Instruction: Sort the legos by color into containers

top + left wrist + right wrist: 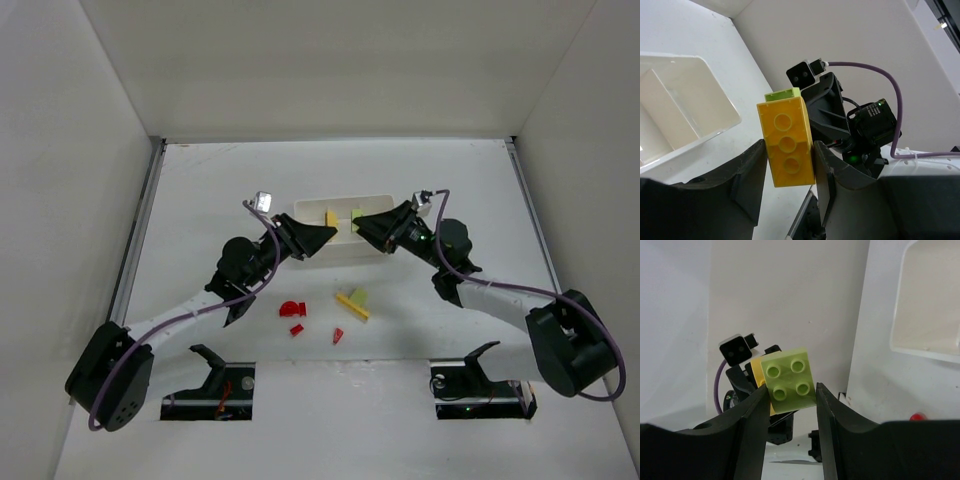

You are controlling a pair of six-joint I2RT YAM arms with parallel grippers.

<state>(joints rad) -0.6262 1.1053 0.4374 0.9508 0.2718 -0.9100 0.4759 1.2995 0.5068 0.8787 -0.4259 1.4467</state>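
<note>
White table, walled on three sides. Left arm and right arm both reach in toward the middle and meet nose to nose over the tray, which lies far-centre, long side across.

Left gripper has its fingers pinching a yellow brick by its two long sides, with the hollow underside facing the wrist camera. Right gripper has its fingers clamped on a light-green brick, a four-stud square with studs toward its own camera.

In each wrist view the other arm's brick peeks out from behind the held one. From above, a strip of white shows between the two bricks, so they look just apart, not joined. Both are held above the tray, most likely for dropping. Which compartment each is over, I can't tell. The compartments seen from the left wrist look bare.

Each brick is gripped on flat faces and sits square in the jaws, so a plain release should let it fall straight. The risk is the two wrists crowding each other.

Near side of the tray, loose on the table and not yet sorted:
- red pieces, four of them
- a yellow piece with a pale green bit touching it

My read is mid-task.
</note>
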